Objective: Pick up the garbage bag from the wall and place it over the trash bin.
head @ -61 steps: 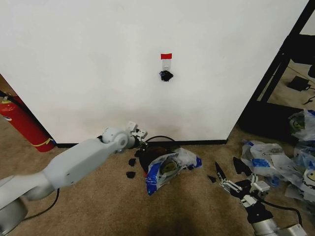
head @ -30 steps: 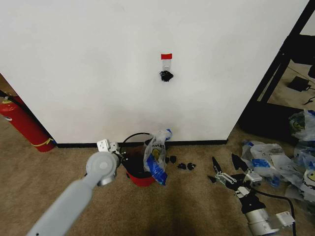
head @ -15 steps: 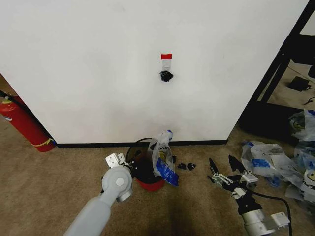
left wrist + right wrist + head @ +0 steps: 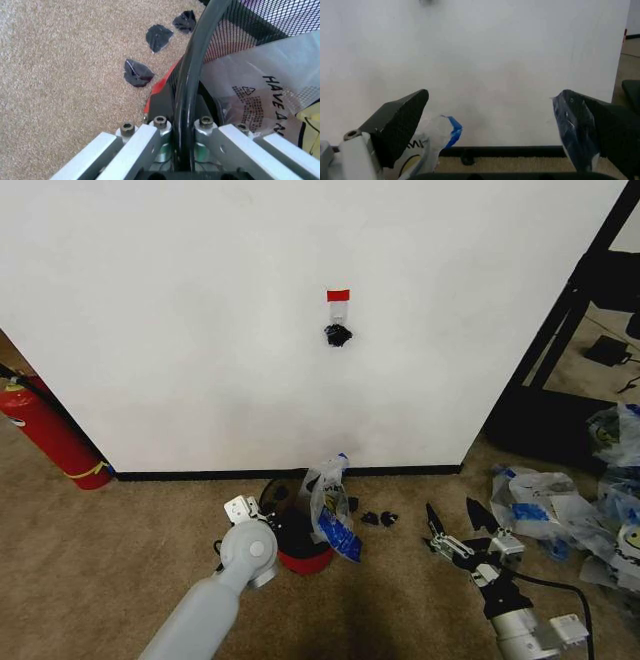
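The left hand (image 4: 182, 150) is clamped on the rim of the bin (image 4: 297, 542). The bin stands on the carpet (image 4: 100, 560) below the wall (image 4: 200, 330), at 6 o'clock from the hook (image 4: 338, 333). The bag (image 4: 332, 505) sits at the bin's 3 o'clock edge, apparently partly inside. The right hand (image 4: 460, 532), fingers (image 4: 402, 120) spread apart, hovers at 3 o'clock from the bin, well apart from it.
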